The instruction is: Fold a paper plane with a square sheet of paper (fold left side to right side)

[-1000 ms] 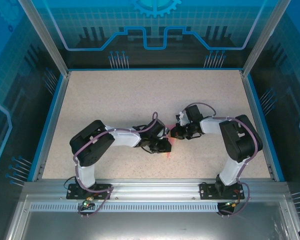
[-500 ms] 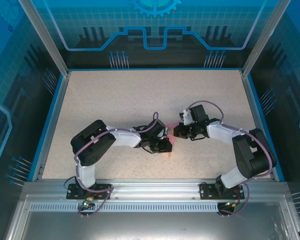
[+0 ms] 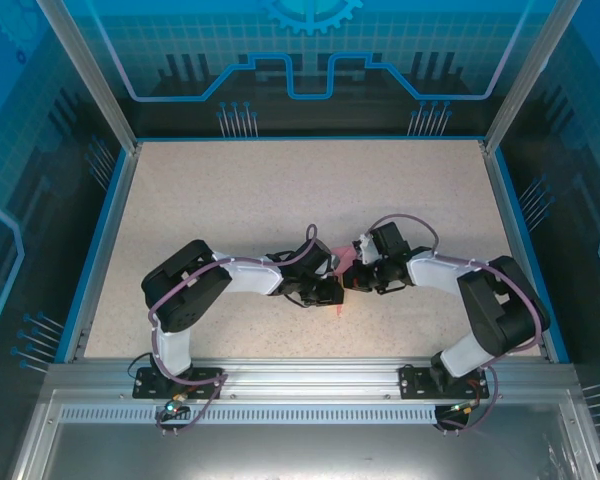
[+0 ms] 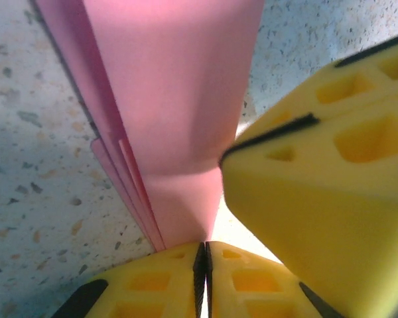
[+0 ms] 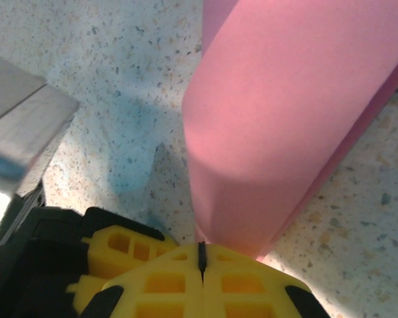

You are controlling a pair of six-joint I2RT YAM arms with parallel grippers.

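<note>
The square sheet of paper [image 4: 172,99], part-folded, lies at the middle of the surface [image 3: 280,190]. The left jaws are slightly open around it and the right jaws are pinched shut on it. The right arm [image 3: 450,270] has just swung inward, likely closing the fold.

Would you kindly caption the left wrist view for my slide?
Folded pink paper in the slightly open left gripper, right gripper close beside.

A: How many arms?
B: Two: left arm [image 3: 195,285], right arm [image 3: 490,295], with one end effector each (left end effector [image 4: 205,248], right end effector [image 5: 201,250]).
A: And paper?
B: One pink sheet of paper [image 4: 179,99], one desk [image 3: 280,190].
</note>
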